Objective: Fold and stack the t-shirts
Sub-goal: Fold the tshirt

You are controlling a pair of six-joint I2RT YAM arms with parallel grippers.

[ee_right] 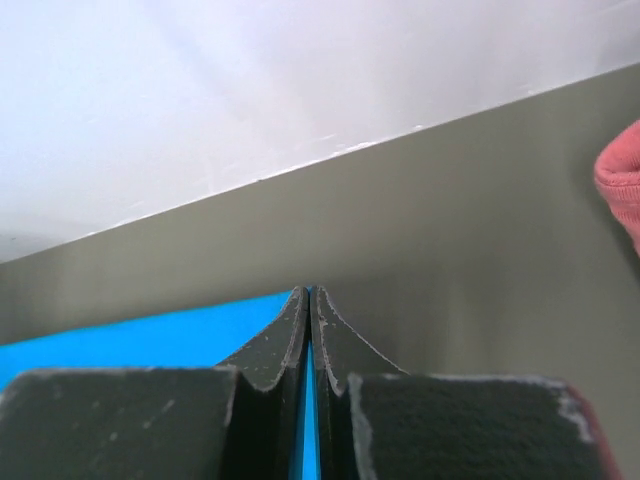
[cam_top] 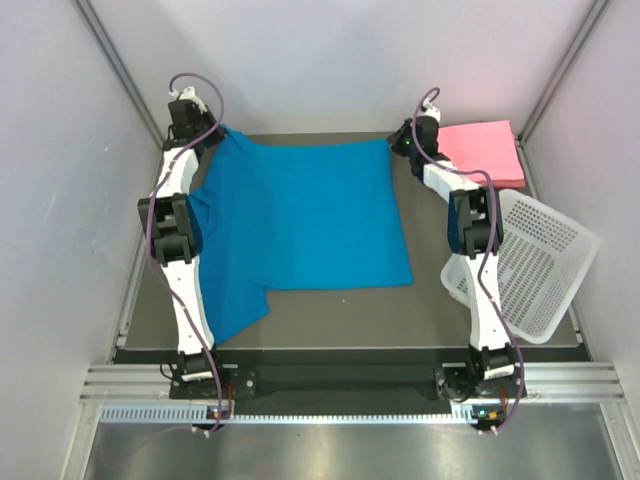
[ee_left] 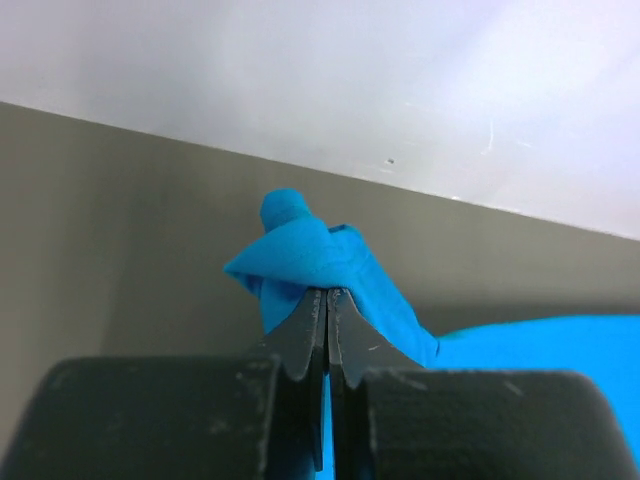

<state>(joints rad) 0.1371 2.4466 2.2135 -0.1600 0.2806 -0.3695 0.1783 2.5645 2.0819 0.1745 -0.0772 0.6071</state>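
I counted one blue shirt (cam_top: pixel 300 215), spread across the middle of the worktop (cam_top: pixel 340 315). There was one pink pile (cam_top: pixel 487 150) at 1 o'clock; how many shirts it held I couldn't tell. One basket (cam_top: pixel 530 265) lay at 3 o'clock, with the right arm (cam_top: pixel 480 290) crossing in front of it. The left fingers (ee_left: pixel 326 305) were pressed together, pinching the blue shirt's 11 o'clock corner into a bunch. The right fingers (ee_right: pixel 308 300) likewise pinched its 1 o'clock corner, near the pink pile. The left arm (cam_top: pixel 180 250) lay over the shirt's 9 o'clock edge.
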